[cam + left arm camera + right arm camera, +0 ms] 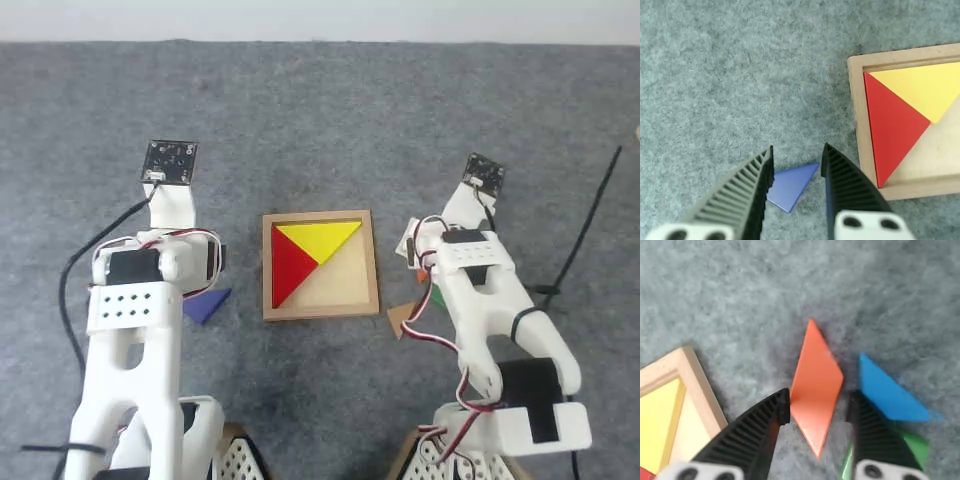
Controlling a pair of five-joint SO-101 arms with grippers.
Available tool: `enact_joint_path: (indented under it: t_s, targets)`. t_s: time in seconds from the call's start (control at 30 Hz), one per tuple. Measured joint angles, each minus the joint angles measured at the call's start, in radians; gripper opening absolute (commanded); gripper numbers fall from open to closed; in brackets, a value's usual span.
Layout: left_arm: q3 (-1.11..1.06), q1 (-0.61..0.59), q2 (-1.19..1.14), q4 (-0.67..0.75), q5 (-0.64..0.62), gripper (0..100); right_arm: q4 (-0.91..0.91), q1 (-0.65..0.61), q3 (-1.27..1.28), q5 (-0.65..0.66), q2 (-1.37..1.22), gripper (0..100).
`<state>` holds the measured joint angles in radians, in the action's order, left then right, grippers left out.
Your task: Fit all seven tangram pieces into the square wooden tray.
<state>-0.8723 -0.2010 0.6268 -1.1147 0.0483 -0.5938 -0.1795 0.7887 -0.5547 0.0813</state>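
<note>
Right wrist view: orange piece (pixel 815 390) between parted jaws, blue piece (pixel 887 392) beside

2 white arms (pixel 130 340), black ribbed fingers (pixel 847 185), red-white cables (pixel 441 343)

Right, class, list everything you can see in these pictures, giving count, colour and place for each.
wooden tray: one, pale wood, between the arms
yellow triangle: one, yellow, in the tray
red triangle: one, red, in the tray, touching the yellow one
blue triangle: one, dark blue, on the mat beside the tray
orange parallelogram: one, orange, on the mat
light blue piece: one, beside the orange one
green piece: one, partly hidden
tan piece: one, by the right arm
mat: one, grey
left gripper: open, over the blue triangle
right gripper: open, astride the orange parallelogram
</note>
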Motion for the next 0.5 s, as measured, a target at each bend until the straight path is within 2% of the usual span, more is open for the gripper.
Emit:
enact_joint_path:
  t_s: [0.17,0.4,0.5]
  targets:
    - [0.000,0.000,0.000,0.000,0.000,16,0.003,0.002,0.000,0.000,0.000,26.0]
    - [0.000,0.000,0.000,0.000,0.000,16,0.005,0.002,0.000,0.000,0.000,8.7]
    - [0.000,0.000,0.000,0.000,0.000,16,0.020,0.002,0.000,0.000,0.000,7.7]
